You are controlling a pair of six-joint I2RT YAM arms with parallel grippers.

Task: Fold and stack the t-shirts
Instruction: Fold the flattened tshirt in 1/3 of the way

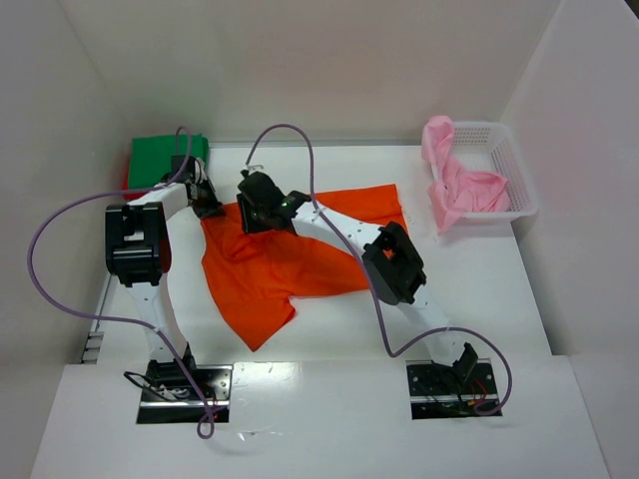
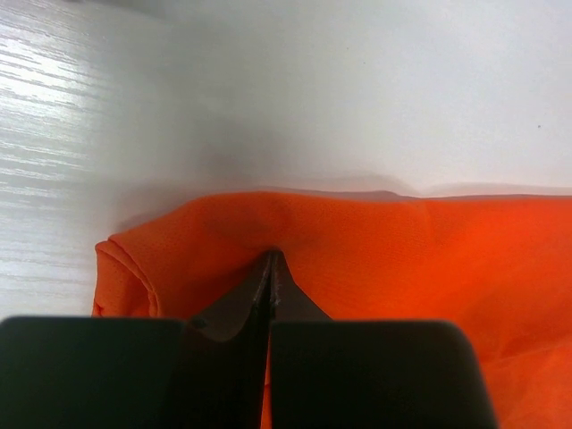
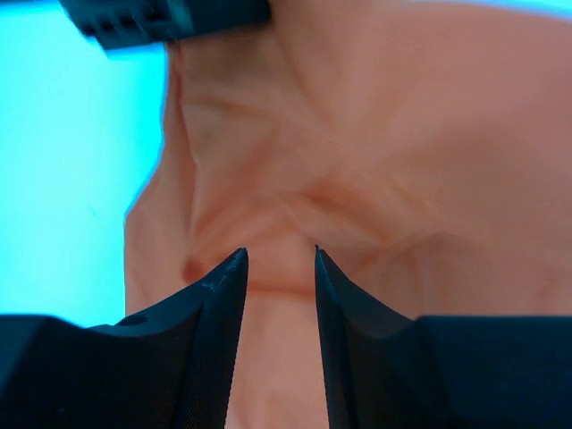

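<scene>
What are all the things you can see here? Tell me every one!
orange t-shirt: one, bright orange, spread in the middle of the table
green t-shirt: one, green, folded at the far left corner
pink t-shirt: one, pale pink, bunched in the basket
basket: one, white, far right
table: one, white, under everything
cables: two, purple, one looping off each arm
left gripper: one, black, shut on the orange t-shirt's edge
right gripper: one, black, open over the orange t-shirt
</scene>
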